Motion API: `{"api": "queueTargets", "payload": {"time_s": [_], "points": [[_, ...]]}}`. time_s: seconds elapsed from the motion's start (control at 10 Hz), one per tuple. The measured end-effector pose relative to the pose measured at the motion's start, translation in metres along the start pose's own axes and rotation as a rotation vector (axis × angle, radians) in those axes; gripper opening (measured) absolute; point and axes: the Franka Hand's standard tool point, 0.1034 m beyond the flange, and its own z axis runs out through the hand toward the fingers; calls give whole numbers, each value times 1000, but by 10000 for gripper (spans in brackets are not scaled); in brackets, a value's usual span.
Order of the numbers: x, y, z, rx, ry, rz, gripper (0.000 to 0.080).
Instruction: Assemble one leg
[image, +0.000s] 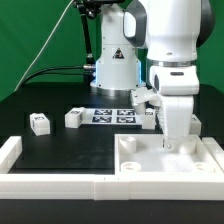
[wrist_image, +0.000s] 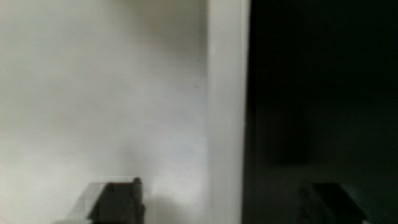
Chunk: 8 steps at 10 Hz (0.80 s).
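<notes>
Closest to you runs the white rail (image: 60, 185); just behind it your tool (image: 170, 146) hangs low over the panel (image: 138, 160), fingers (wrist_image: 116, 200) apart and holding nothing. One leg (image: 74, 117) and a second leg (image: 40, 122) lie loose on the black surface (image: 60, 140), well apart from the tool toward the exterior view's left. Shut here and you would likely pinch the panel's edge; cross over this low and you may knock a leg askew.
</notes>
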Motion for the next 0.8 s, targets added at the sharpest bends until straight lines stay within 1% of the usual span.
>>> {"api": "queueTargets", "payload": {"time_s": [0.1,0.2,0.3,0.6,0.8], "points": [[0,0,0,0,0,0,576],[0,0,0,0,0,0,576],[0,0,0,0,0,0,634],[0,-1,-1,-2,0,13,649],[4,-13,-18,-19,-3,77,649]]}}
